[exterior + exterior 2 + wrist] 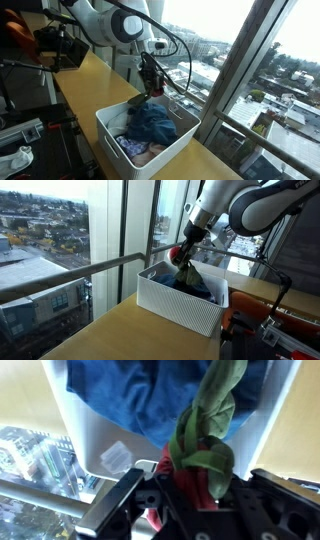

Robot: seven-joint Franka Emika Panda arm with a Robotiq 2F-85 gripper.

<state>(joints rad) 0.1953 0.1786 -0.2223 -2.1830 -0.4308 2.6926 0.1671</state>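
The gripper is clamped on a red stuffed toy with green leaves. Just below it sits a white basket with blue clothes heaped inside.

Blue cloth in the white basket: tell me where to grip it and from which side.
Pinch the raised, crumpled fold on top of the blue cloth, coming straight down: the walls of the basket close off its sides. The tool is shut on the red stuffed toy, so that would have to be dropped first.
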